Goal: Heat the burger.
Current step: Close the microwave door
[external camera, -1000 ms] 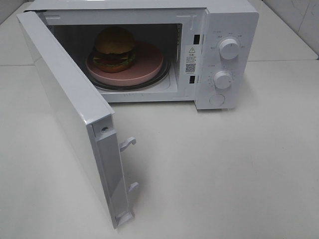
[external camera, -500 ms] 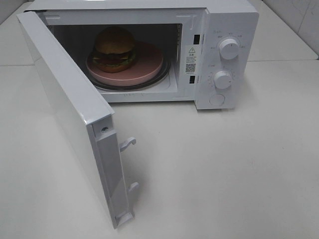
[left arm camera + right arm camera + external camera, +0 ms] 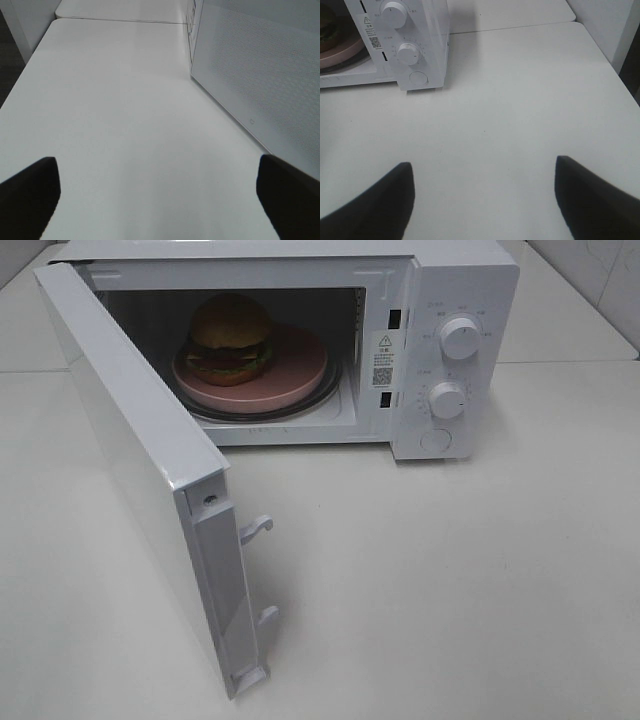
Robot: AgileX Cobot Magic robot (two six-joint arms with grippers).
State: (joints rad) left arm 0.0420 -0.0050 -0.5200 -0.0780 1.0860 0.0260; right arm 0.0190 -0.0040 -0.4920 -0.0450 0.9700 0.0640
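A: Where is the microwave (image 3: 440,300) from the right gripper (image 3: 482,200)?
B: Ahead of it on the table (image 3: 450,590), well apart. The upper knob (image 3: 393,13) sits above the lower knob (image 3: 408,52) at the end nearest that gripper.
A: And the burger (image 3: 230,335)?
B: Inside the cavity, on the plate (image 3: 295,375), beyond the knobs from the right gripper, on the plate's hinge side.
A: And the left gripper (image 3: 160,200)?
B: The open door (image 3: 260,75) stands ahead of it and off to one side, between it and the cavity.
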